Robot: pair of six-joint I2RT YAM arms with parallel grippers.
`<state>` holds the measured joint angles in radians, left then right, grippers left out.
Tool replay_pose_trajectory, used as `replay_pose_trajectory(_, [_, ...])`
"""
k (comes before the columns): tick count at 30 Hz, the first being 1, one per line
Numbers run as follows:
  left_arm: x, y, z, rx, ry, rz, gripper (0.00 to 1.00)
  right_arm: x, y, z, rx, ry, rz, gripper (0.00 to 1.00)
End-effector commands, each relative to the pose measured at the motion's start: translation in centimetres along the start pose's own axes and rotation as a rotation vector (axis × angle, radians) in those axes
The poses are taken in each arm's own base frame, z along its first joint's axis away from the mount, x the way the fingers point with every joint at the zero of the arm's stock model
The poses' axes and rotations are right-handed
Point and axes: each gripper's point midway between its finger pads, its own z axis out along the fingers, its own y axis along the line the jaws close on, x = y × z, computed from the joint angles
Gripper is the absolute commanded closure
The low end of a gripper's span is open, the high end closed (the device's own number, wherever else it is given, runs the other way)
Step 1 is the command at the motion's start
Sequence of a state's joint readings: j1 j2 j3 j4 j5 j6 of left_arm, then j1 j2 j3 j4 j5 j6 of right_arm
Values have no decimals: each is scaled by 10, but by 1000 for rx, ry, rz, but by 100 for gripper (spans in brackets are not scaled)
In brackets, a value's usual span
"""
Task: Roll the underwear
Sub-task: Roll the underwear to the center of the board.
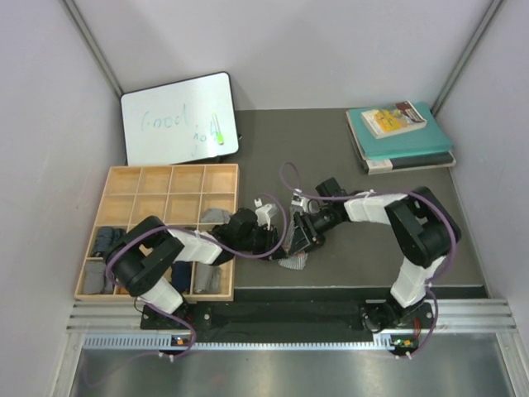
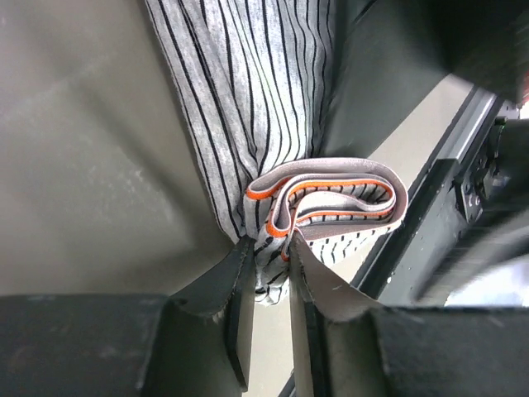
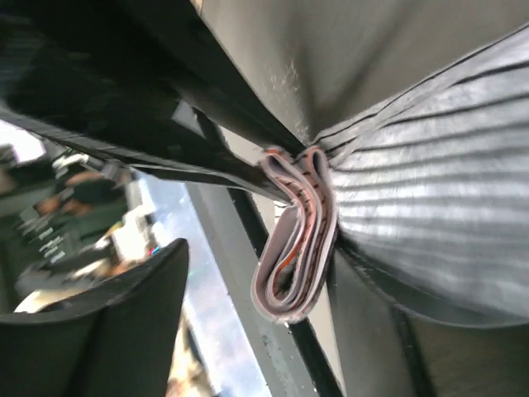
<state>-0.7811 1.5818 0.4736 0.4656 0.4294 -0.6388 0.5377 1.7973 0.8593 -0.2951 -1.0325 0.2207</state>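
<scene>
Left wrist view: the left gripper (image 2: 266, 277) is closed almost fully, its two dark fingers (image 2: 240, 306) pinching the lower edge of the striped underwear (image 2: 248, 83) just beneath the waistband (image 2: 339, 190). The waistband, grey with an orange edge, is folded over on itself into a flat loop that juts to the right of the fingertips. The grey cloth with thin dark stripes runs from the pinch toward the top of the frame, over the dark table (image 2: 83, 165).

Right wrist view: the right gripper (image 3: 231, 203) has its jaws well apart. The right finger (image 3: 165, 107) is by the cloth and the folded waistband, while the left finger stands clear of the cloth, so nothing is clamped between them. Striped cloth fills the right of this frame.

Top external view: both arms bend inward. Their grippers sit just beside each other near the middle of the table, close to its near edge, with a corner of the striped underwear showing beneath them. Left of the arms lies a wooden tray (image 1: 169, 168) of square compartments, and several of the nearer compartments hold bundles of cloth (image 1: 216, 215) in grey, dark and blue. A whiteboard (image 1: 178, 120) with faint writing sits beyond the tray. A stack of teal books (image 1: 401, 136) lies at the far right of the table.
</scene>
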Motion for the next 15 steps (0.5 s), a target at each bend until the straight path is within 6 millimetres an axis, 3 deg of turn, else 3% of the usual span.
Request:
replay_pose_trajectory(1, [15, 29, 7, -128, 53, -36, 78, -32, 17, -34, 128, -147, -107, 31])
replay_pose_trajectory(2, [15, 28, 8, -128, 57, -50, 78, -34, 24, -41, 152, -181, -128, 29])
replay_pose_trajectory(6, [19, 28, 10, -132, 78, -104, 79, -28, 17, -52, 253, -287, -63, 27])
replay_pose_trajectory(8, [20, 26, 11, -130, 92, -135, 80, -25, 23, -56, 246, -337, -36, 26])
replay_pose_trajectory(9, [22, 26, 12, -127, 101, -149, 80, -15, 16, -52, 251, -340, -11, 26])
replay_pose_trajectory(15, [27, 18, 14, -101, 140, -247, 80, -1, 8, -45, 208, -397, -8, 25])
